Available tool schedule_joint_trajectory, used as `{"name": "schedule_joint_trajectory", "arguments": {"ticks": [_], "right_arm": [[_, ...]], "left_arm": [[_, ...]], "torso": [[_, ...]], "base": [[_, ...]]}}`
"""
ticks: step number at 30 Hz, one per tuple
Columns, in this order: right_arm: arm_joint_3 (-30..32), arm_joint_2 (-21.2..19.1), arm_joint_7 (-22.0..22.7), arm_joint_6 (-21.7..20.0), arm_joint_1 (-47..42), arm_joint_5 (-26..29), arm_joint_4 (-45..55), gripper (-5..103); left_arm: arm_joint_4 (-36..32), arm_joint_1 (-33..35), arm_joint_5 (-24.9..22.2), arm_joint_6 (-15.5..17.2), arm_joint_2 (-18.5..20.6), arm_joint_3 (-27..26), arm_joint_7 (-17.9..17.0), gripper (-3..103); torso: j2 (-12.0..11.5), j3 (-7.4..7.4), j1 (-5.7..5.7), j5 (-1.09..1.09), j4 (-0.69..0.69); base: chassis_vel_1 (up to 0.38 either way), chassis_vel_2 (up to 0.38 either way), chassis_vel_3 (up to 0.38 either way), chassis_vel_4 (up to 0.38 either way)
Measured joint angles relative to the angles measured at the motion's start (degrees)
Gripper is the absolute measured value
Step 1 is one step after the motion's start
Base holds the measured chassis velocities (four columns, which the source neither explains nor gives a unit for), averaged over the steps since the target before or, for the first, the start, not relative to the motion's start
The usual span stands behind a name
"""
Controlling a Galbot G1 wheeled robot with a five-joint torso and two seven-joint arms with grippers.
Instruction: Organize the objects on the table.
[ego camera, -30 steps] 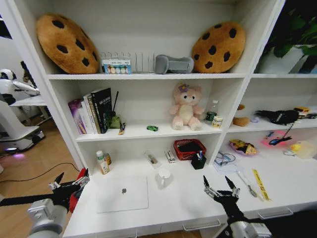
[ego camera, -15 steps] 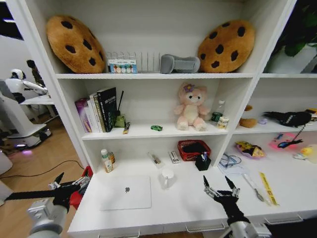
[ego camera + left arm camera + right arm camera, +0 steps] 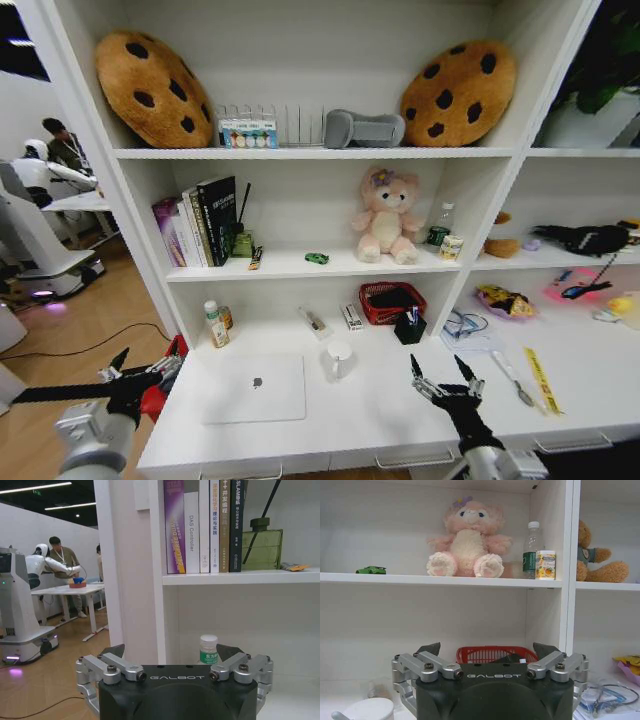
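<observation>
The whole head view shifts since a second ago: camera motion only. The flat silver laptop (image 3: 255, 387) lies unmoved.

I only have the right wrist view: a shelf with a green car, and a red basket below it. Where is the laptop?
Observer: The laptop lies closed and flat on the table, near its front edge and left of the mug.
Operator: Where is the left pincer?
Observer: The left pincer hovers open off the table's left end, level with the laptop.
Operator: Is my pincer over the table?
Observer: Yes. The right pincer is open above the table's front part, right of the mug.
</observation>
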Motion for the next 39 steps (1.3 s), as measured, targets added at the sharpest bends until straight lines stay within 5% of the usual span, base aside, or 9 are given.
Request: {"name": "schedule_joint_trajectory", "arguments": {"ticks": [14,39], "right_arm": [[0.0,0.0,0.0,0.0,0.0,0.0,0.0,100],[0.0,0.0,0.0,0.0,0.0,0.0,0.0,100]], "left_arm": [[0.0,0.0,0.0,0.0,0.0,0.0,0.0,100],[0.0,0.0,0.0,0.0,0.0,0.0,0.0,100]], "torso": [[0.0,0.02,0.03,0.01,0.00],[0.1,0.01,-0.02,-0.04,-0.01]], "base": [[0.063,-0.057,-0.071,0.069],[0.338,-0.258,-0.352,0.268]]}}
